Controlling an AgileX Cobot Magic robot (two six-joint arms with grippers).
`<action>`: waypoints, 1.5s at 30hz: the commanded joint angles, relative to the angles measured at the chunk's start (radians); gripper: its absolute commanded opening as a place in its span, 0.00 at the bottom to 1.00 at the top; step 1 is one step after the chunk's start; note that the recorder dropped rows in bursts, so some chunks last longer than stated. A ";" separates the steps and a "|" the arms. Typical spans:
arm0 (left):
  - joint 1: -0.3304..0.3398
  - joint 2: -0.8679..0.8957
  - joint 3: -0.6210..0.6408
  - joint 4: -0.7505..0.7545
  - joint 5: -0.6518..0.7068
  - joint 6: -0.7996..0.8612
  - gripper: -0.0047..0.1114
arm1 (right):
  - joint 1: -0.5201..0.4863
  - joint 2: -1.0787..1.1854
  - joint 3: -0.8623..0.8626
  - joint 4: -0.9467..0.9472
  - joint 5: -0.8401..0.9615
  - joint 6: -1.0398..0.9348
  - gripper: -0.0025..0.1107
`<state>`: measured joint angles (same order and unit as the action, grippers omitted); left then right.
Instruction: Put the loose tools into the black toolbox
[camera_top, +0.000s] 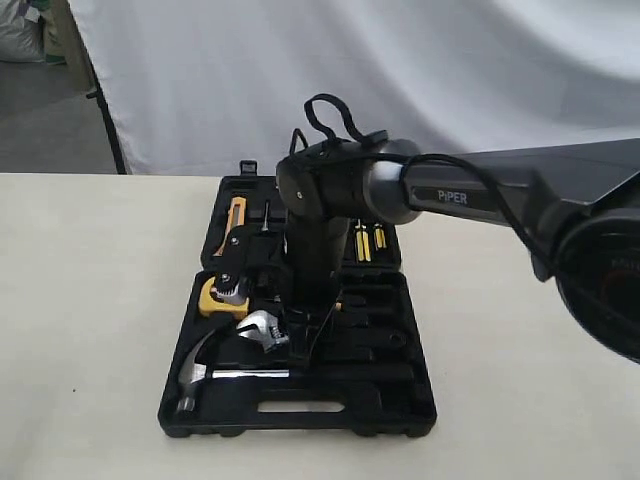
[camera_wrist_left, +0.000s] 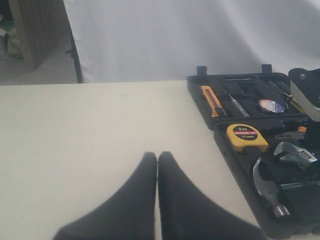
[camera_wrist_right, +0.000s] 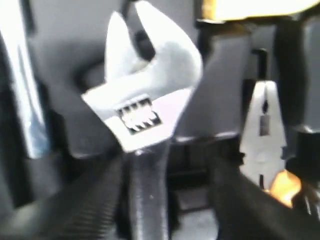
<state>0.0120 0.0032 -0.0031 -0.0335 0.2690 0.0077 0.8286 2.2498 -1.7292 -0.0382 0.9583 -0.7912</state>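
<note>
The black toolbox (camera_top: 300, 415) lies open on the table. The silver adjustable wrench (camera_top: 262, 332) rests in its front half, head up beside the claw hammer (camera_top: 200, 370). My right gripper (camera_top: 308, 335) points down into the box. In the right wrist view the wrench (camera_wrist_right: 145, 100) has its black handle between my open jaws (camera_wrist_right: 165, 172), close to one finger and clear of the other finger (camera_wrist_right: 240, 195). The small tape roll (camera_wrist_left: 271, 105) sits in the lid half. My left gripper (camera_wrist_left: 157, 156) is shut and empty over bare table.
A yellow tape measure (camera_wrist_left: 246, 136) and an orange utility knife (camera_wrist_left: 212, 100) sit in the box. Pliers (camera_wrist_right: 265, 130) with orange handles lie beside the wrench. Yellow screwdrivers (camera_top: 367, 243) are in the lid. A white backdrop hangs behind the table.
</note>
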 joint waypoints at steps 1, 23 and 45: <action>-0.006 -0.003 0.003 0.002 0.000 -0.008 0.05 | 0.002 -0.027 -0.003 0.048 0.011 0.007 0.60; -0.006 -0.003 0.003 0.005 0.000 -0.008 0.05 | 0.002 0.117 -0.003 0.197 -0.072 0.013 0.02; -0.006 -0.003 0.003 0.005 0.000 -0.008 0.05 | 0.012 -0.127 -0.038 0.224 -0.013 0.118 0.02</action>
<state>0.0120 0.0032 -0.0031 -0.0335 0.2690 0.0077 0.8350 2.1112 -1.7797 0.1719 0.9266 -0.6771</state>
